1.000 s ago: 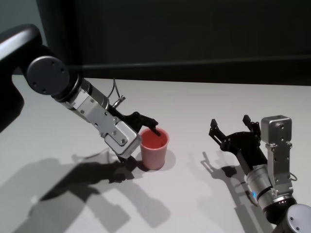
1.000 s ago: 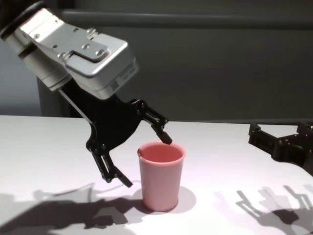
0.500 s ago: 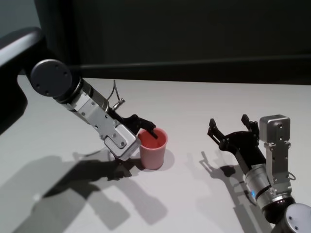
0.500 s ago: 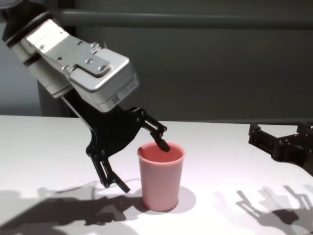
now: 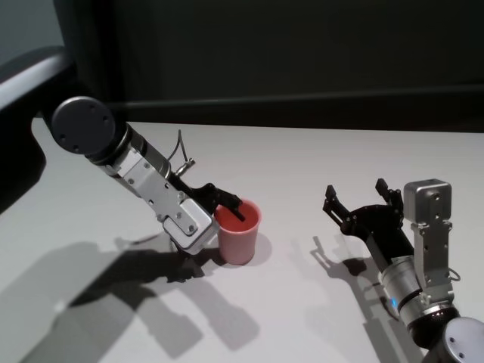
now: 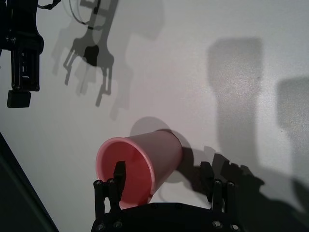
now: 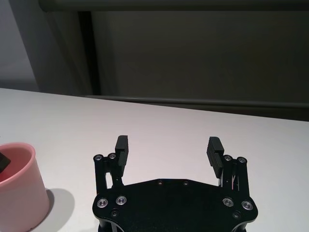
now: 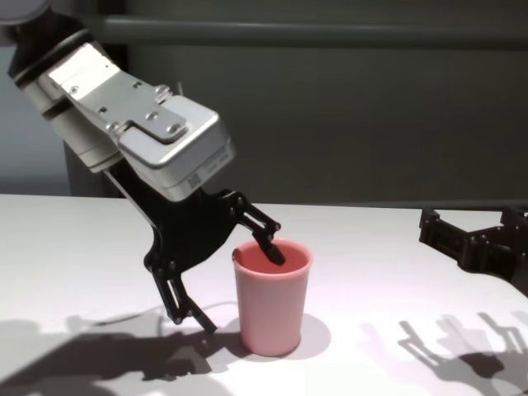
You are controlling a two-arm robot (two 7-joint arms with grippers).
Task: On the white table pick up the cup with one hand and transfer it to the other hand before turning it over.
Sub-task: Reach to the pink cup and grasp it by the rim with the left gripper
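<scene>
One finger of the left end effector (image 8: 237,278) dips inside the cup (image 8: 273,296), the other outside its left wall; the jaws stand wide, gripping nothing. The cup stands upright mid-surface (image 5: 302,166). This looks like the pick-up step: next, closing on the wall. The right end effector (image 5: 361,203) waits open, well right.

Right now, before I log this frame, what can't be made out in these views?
- Left gripper: its outer finger's tip falls behind the arm's own wrist in the head view, so contact with the wall is unclear.
- Cup base: underside hidden against the table.
- Right gripper: cut off at the chest view's right edge.
- White table: near edge is out of frame everywhere.
</scene>
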